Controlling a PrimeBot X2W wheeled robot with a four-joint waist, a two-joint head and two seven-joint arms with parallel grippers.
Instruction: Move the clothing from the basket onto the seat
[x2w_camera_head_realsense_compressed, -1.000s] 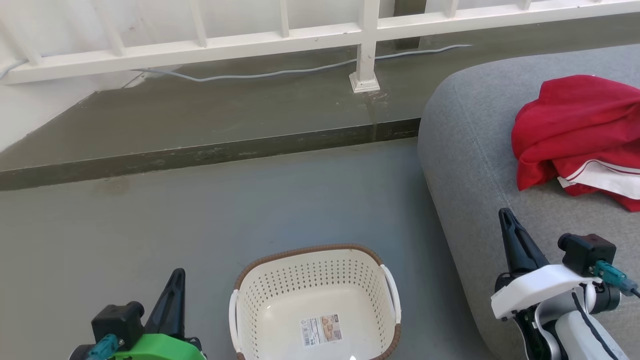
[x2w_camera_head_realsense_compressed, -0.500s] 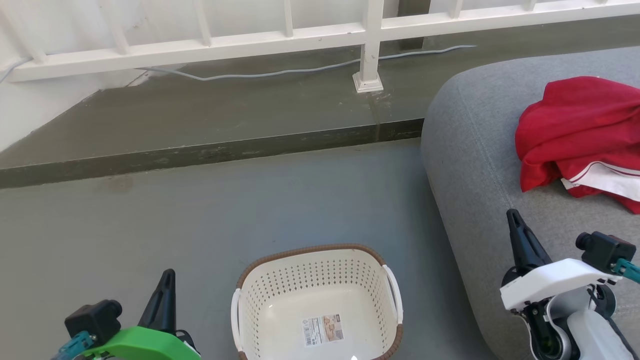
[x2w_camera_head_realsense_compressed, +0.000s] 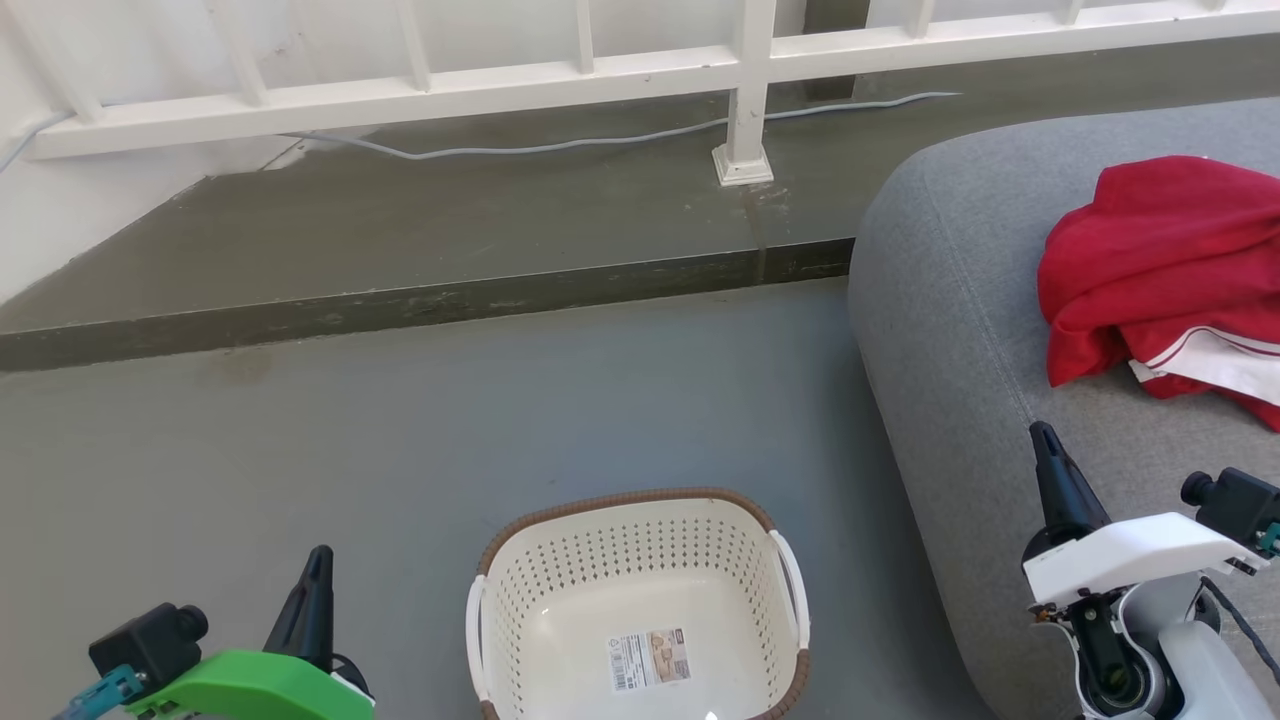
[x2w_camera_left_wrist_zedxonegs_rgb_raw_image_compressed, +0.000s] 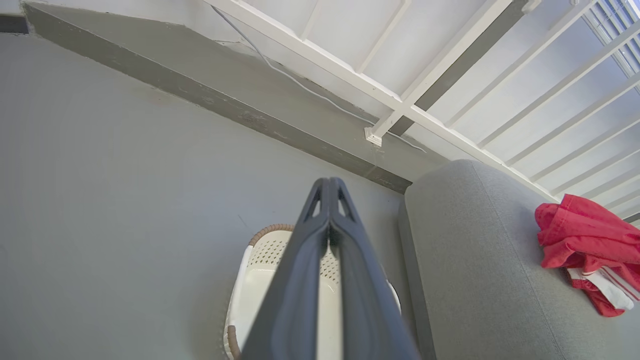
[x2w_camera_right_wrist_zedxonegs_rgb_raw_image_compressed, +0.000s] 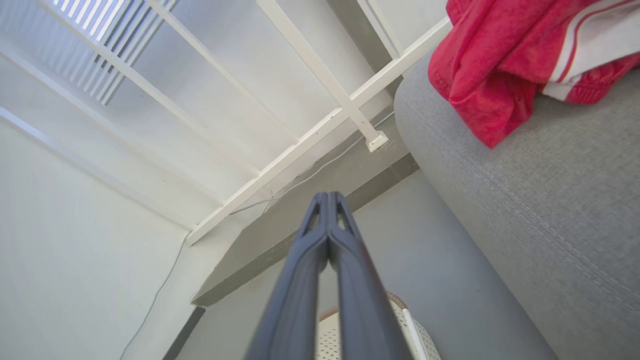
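Note:
The red clothing (x2w_camera_head_realsense_compressed: 1165, 265) with white stripes lies bunched on the grey seat (x2w_camera_head_realsense_compressed: 960, 330) at the right; it also shows as clothing (x2w_camera_left_wrist_zedxonegs_rgb_raw_image_compressed: 585, 250) and clothing (x2w_camera_right_wrist_zedxonegs_rgb_raw_image_compressed: 505, 55) in the wrist views. The cream basket (x2w_camera_head_realsense_compressed: 640, 610) with a brown rim stands on the floor at bottom centre, holding nothing but a label sticker (x2w_camera_head_realsense_compressed: 652, 658). My left gripper (x2w_camera_head_realsense_compressed: 318, 560) is shut and empty, left of the basket. My right gripper (x2w_camera_head_realsense_compressed: 1042, 435) is shut and empty, over the seat's front part, below the clothing. Both pairs of fingertips touch in the wrist views: left gripper (x2w_camera_left_wrist_zedxonegs_rgb_raw_image_compressed: 329, 182), right gripper (x2w_camera_right_wrist_zedxonegs_rgb_raw_image_compressed: 328, 196).
A white railing (x2w_camera_head_realsense_compressed: 640, 70) with a post (x2w_camera_head_realsense_compressed: 745, 150) runs along the back on a raised concrete step (x2w_camera_head_realsense_compressed: 400, 300). A grey cable (x2w_camera_head_realsense_compressed: 560, 145) lies on the step. Grey floor (x2w_camera_head_realsense_compressed: 350, 450) lies between step and basket.
Both grippers have sunk lower in the head view, the left also leftward and the right rightward. The whole picture has shifted slightly, so the camera moved too. Clothing and basket stay put.

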